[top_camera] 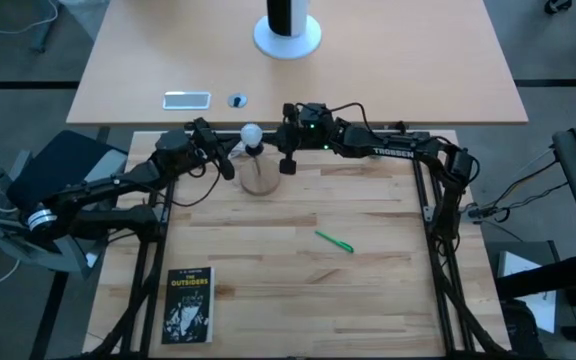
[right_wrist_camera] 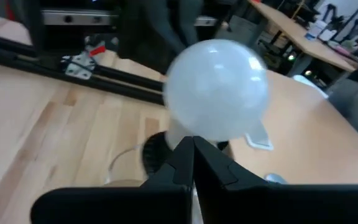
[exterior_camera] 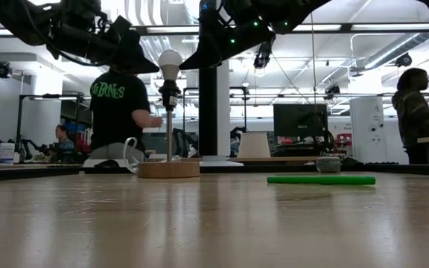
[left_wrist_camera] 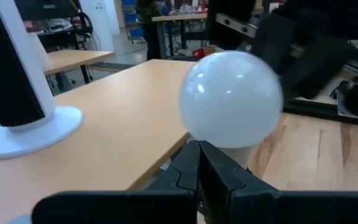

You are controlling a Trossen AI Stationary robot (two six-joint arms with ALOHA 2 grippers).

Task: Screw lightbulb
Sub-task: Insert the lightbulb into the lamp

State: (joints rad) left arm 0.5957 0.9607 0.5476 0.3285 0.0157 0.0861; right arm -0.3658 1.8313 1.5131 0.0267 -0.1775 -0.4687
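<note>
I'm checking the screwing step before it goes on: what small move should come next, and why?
Probably open the right gripper jaws to take the lightbulb. The bulb stands upright in the socket on the round wooden base, and both grippers, left too, sit shut beside it, gripping nothing, so neither can turn it yet.

A light wooden plank surface carries several items. A round wooden lamp base stands near the far edge, left of centre, with a thin upright stem rising from it. A green pen lies flat and slightly slanted near the middle, well apart from the base. A black paperback book lies flat, cover up, at the near left corner. Beyond the far edge, a second, paler surface carries a white round-footed stand, a flat pale-framed panel and a small flat round disc.
</note>
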